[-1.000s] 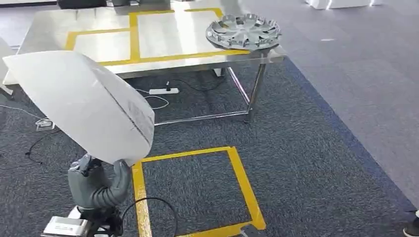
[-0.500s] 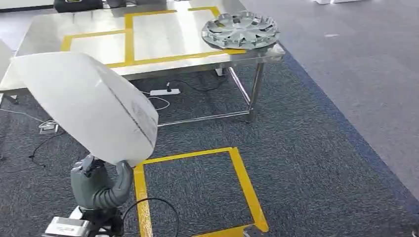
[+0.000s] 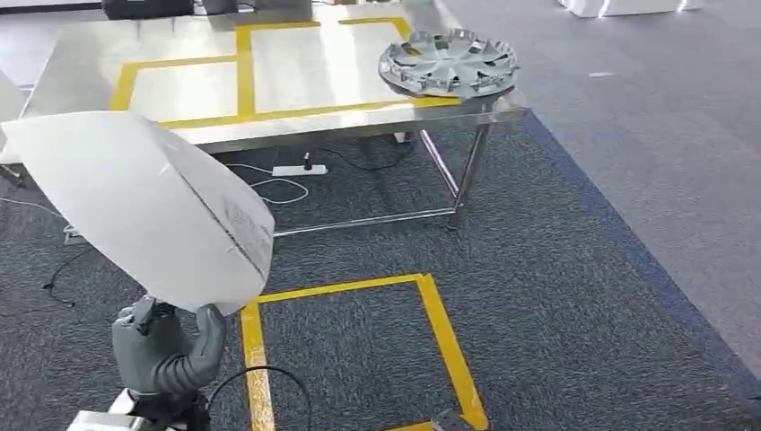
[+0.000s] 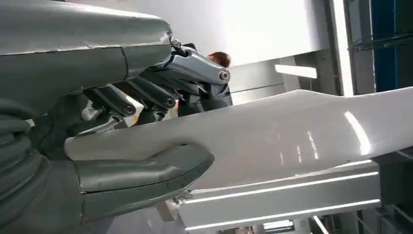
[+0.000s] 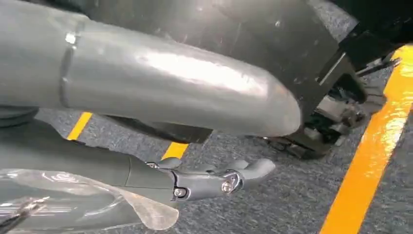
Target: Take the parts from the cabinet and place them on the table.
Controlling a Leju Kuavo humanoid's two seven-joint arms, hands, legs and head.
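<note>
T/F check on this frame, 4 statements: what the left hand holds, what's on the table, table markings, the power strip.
1. The left hand holds a large white panel. True.
2. The hubcap lies on the floor inside the yellow tape square. False: it rests on the steel table, near one corner.
3. The tabletop carries yellow tape lines. True.
4. The white power strip sits on the tabletop. False: it lies on the carpet under the table.
</note>
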